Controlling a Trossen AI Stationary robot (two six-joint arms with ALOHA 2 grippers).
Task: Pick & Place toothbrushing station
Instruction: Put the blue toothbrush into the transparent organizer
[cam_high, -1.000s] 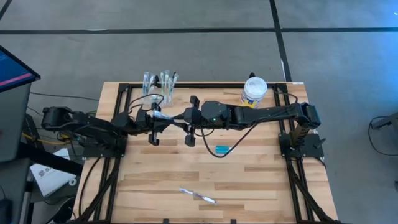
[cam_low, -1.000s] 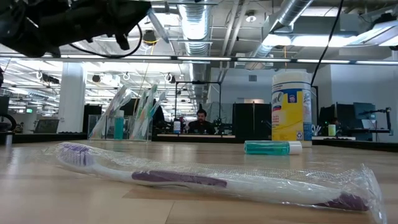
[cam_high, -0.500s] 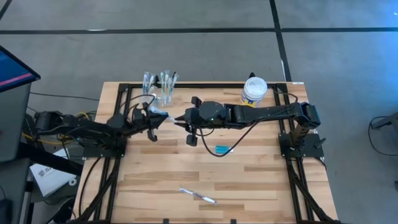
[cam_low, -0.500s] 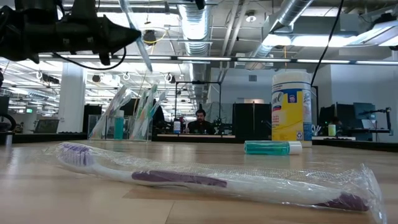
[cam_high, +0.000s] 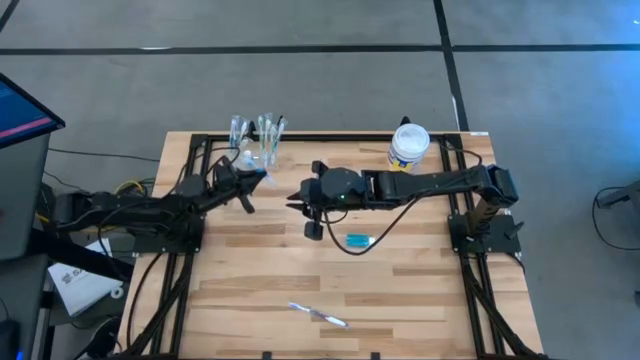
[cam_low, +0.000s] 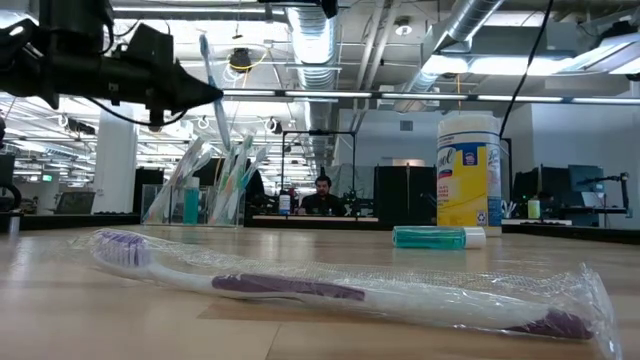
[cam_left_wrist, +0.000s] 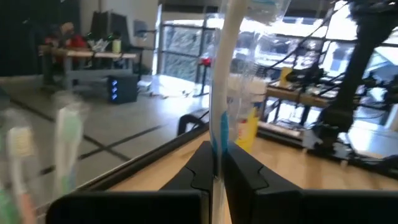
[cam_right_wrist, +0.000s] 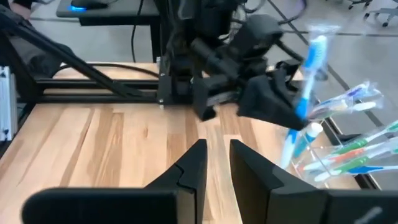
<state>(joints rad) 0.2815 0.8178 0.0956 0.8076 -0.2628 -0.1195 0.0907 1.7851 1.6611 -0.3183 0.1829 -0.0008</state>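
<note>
Carried closer to the clear plastic cup of toothbrushes (cam_high: 258, 140) at the bench's far edge, a wrapped blue-and-white toothbrush (cam_right_wrist: 309, 62) is being gripped upright by the left tool (cam_high: 252, 180), while the right tool (cam_high: 300, 198), fingers parted and empty, is being drawn back over the pale wooden bench (cam_high: 400, 290). Behind, a ducted open-plan room is being seen.

Ceiling lights are glaring bright behind my bench. Near my left pincer (cam_left_wrist: 214, 177), the toothbrushes (cam_left_wrist: 37, 155) are blurring softly.
</note>
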